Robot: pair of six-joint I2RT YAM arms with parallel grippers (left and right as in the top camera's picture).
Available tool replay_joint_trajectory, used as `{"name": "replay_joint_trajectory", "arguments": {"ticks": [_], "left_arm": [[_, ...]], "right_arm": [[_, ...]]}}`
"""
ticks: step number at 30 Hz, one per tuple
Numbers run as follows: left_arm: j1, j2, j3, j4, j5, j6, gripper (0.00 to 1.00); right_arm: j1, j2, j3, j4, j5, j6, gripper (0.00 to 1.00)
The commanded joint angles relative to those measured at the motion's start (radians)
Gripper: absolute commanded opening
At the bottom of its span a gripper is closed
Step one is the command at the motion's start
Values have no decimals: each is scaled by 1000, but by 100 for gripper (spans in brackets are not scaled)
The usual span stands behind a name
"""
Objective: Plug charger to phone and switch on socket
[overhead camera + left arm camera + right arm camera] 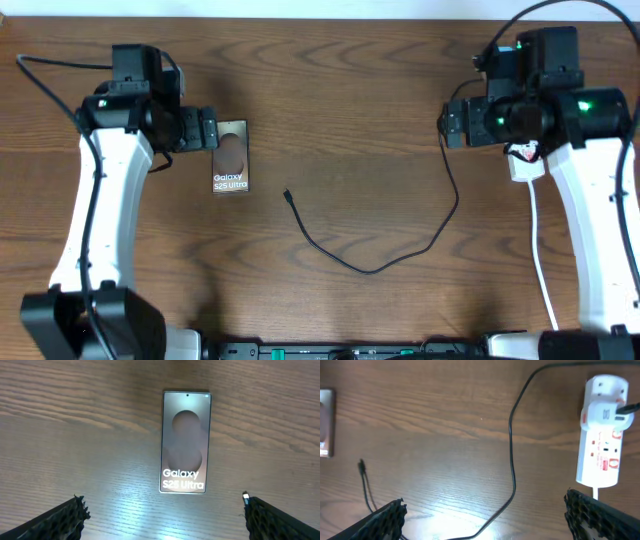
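1. Wooden table (330,60), dark grain, carries everything; both arm bases stand at its near edge.
2. Nearest to the bases, the charger (370,268) lies slack on the wood in a wide U, its bend being the closest part.
3. The left limb of that U ends in the tip (287,195), which rests free on bare wood. It lies right of the phone (231,158) and apart from it, so it is not plugged in.
4. The right limb climbs away and passes beneath the right gripper (452,120).
5. The phone lies flat left of centre, lettered face up, with the lettering at its near end.
6. The left gripper (205,128) hangs over the phone's far left corner, released and empty. In the wrist view its fingers (65,520) stand wide apart, with the phone just beyond their tips.
7. The right gripper is likewise spread wide and grasps nothing. In its wrist view the fingers (385,520) flank the charger on the wood below without touching it.
8. Farthest right, the socket (602,430) lies largely hidden under the right arm in the overhead view.
9. A white adapter (602,412) is seated near the socket's rounded end, with a black cable leaving it.
10. The cord (595,492) leaves the socket's other end.
11. Red switch marks show on the socket, but their position appears too small to read.
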Motion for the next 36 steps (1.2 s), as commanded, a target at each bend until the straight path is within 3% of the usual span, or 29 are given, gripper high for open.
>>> {"name": "replay_joint_trajectory", "arguments": {"ticks": [1, 9, 21, 36], "left_arm": [[-24, 66, 31, -6, -14, 6, 98], [-110, 200, 30, 6, -119, 5, 98], [-120, 365, 30, 58, -106, -48, 98], [-130, 416, 29, 90, -106, -47, 98]], "right_arm": [[-5, 25, 24, -2, -6, 17, 99], [-5, 25, 24, 14, -60, 16, 99], [-5, 25, 23, 15, -60, 16, 99], [-5, 25, 23, 11, -60, 16, 99]]}}
